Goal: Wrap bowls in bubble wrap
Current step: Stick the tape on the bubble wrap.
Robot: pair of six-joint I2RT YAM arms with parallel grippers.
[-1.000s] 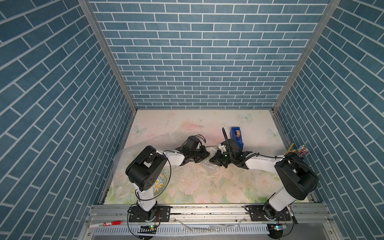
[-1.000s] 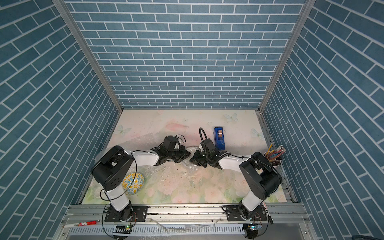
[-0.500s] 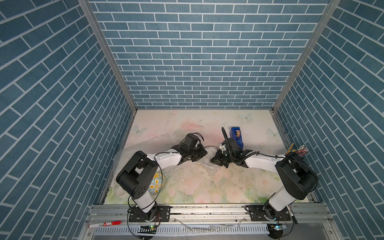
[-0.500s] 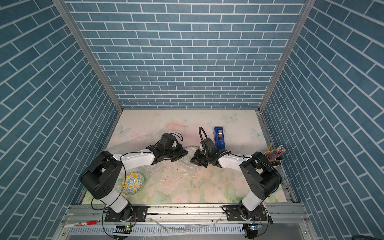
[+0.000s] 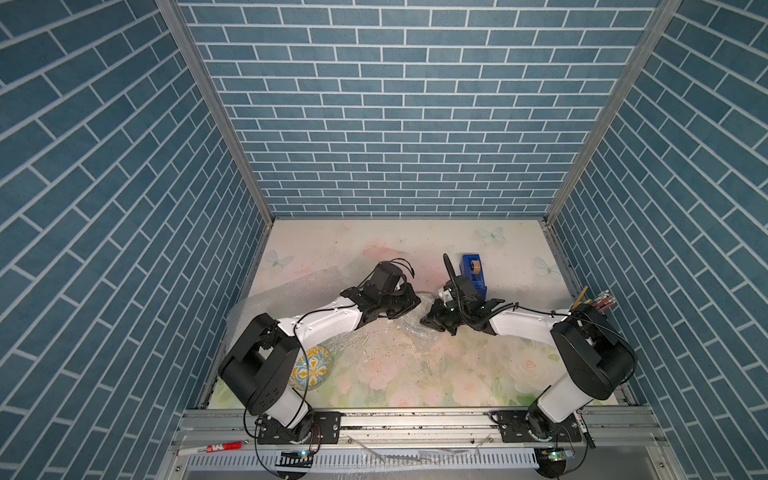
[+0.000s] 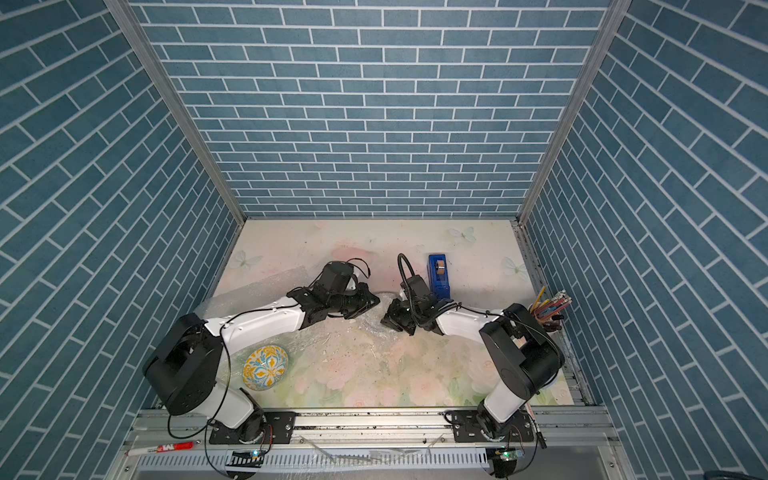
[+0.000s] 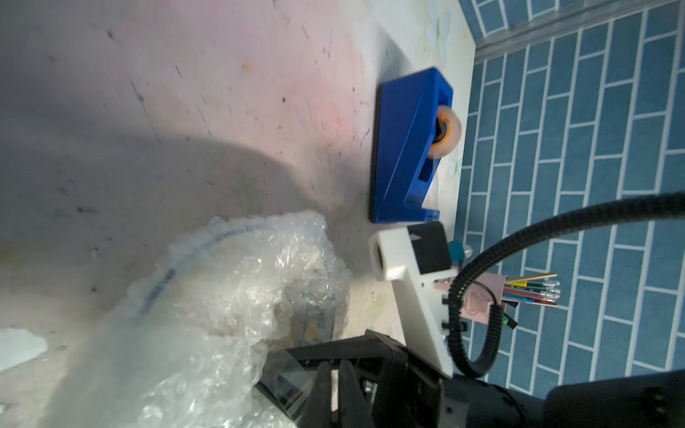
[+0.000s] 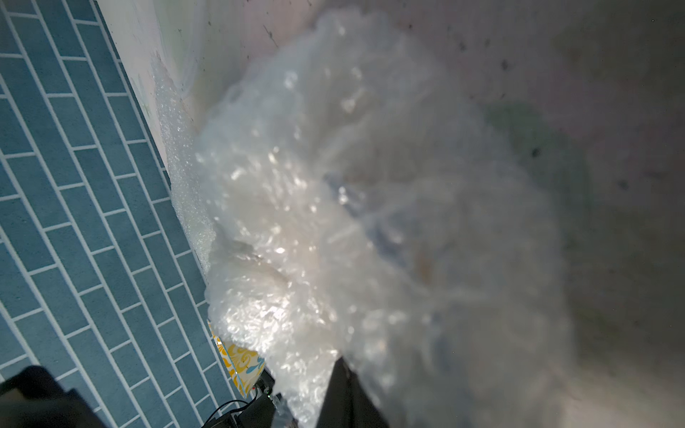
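Presently, left gripper (image 5: 410, 306) is shut but empty, raised above the wrap, and right gripper (image 5: 429, 322) is clamped shut on crumpled translucent bubble wrap (image 7: 222, 315) around a blue-rimmed ceramic bowl (image 7: 174, 270); best to draw the folds taut and evenly.

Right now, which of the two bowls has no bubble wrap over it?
The yellow-and-blue floral bowl, lying bare with its pattern plainly visible. The other bowl shows only a blue rim through crumpled bubble wrap.

The left hand (image 6: 371, 304) and right hand (image 6: 390, 319) flank a crumpled bubble wrap bundle (image 6: 376, 326). A yellow-and-blue bowl (image 6: 265, 368) lies beside the left arm's base. A blue tape dispenser (image 6: 438, 276) stands behind the right hand.
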